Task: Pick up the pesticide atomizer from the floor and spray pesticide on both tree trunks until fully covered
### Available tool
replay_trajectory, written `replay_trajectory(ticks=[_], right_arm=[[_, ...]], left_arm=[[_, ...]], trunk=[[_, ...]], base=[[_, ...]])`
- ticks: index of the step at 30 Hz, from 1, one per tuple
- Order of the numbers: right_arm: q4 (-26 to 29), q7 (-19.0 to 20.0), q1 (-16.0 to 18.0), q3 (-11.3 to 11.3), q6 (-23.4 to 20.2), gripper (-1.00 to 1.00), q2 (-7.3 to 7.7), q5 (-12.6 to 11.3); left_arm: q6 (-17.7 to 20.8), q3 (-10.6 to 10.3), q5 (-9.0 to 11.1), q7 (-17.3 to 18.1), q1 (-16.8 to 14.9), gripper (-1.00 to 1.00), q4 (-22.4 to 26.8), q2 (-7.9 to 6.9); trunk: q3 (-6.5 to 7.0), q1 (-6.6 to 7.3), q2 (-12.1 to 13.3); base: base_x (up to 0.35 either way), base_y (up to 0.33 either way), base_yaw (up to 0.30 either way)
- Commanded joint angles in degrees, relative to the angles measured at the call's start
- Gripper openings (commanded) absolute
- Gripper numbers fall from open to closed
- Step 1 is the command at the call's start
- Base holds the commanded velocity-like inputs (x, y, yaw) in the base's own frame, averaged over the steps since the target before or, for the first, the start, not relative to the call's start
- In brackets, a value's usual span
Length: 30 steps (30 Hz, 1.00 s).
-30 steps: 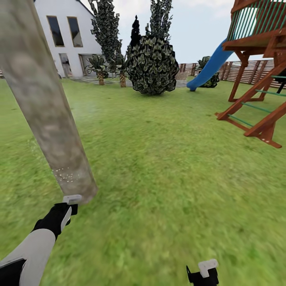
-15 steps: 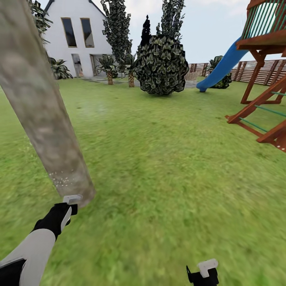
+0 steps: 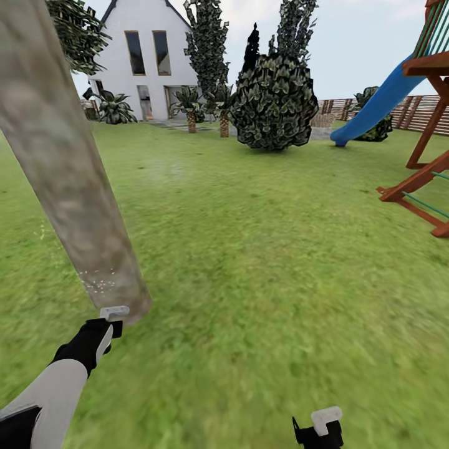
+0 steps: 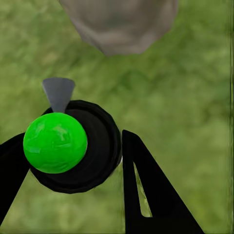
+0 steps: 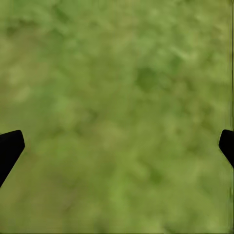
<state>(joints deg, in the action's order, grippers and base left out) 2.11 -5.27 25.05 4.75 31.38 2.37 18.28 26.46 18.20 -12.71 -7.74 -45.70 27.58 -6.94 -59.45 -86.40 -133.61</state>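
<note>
Atomizer: small black round-bodied bottle with a bright green cap and grey nozzle (image 4: 66, 146), clamped in the left end effector (image 4: 68, 161), nozzle aimed at the trunk base.
Trunk: thick pale grey-brown mottled column (image 3: 68, 181), just beyond the atomizer; white specks dot its lower part.
Change: house (image 3: 146, 62), round dark bush (image 3: 274, 103) and wooden play frame (image 3: 424, 181) have slid rightward across the head view; arms and trunk hold their places, so the camera turned left.
Meaning: probably repositioning to cover more trunk.
Right end effector (image 5: 117, 146): fingers wide apart, empty, over green lawn (image 3: 280, 262).
</note>
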Motion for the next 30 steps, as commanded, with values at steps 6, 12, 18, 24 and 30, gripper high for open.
replay_trajectory(ticks=[6,12,18,24,30], right_arm=[[0.0,0.0,0.0,-0.01,0.0,1.0,0.0,0.0],[0.0,0.0,0.0,-0.01,0.0,1.0,0.0,0.0],[0.0,0.0,0.0,-0.01,0.0,1.0,0.0,0.0],[0.0,0.0,0.0,-0.01,0.0,1.0,0.0,0.0],[0.0,0.0,0.0,-0.01,0.0,1.0,0.0,0.0]], left_arm=[[0.0,0.0,-0.03,0.0,0.0,-1.0,0.02,0.0],[0.0,0.0,-0.03,0.0,0.0,-1.0,0.01,0.0],[0.03,0.04,-0.03,0.0,0.0,-1.0,0.16,-0.02],[0.0,0.26,0.06,0.0,0.0,-1.0,0.28,-0.09],[-0.09,0.3,0.48,0.17,0.0,-1.0,-0.18,0.07]], trunk=[[0.0,0.0,0.0],[0.0,0.0,0.0],[0.0,0.0,0.0],[0.0,0.0,0.0],[0.0,0.0,0.0]], base=[[0.151,-0.241,0.007],[0.151,-0.241,0.168],[0.151,-0.241,0.276],[0.151,-0.241,0.278],[0.078,-0.255,0.278]])
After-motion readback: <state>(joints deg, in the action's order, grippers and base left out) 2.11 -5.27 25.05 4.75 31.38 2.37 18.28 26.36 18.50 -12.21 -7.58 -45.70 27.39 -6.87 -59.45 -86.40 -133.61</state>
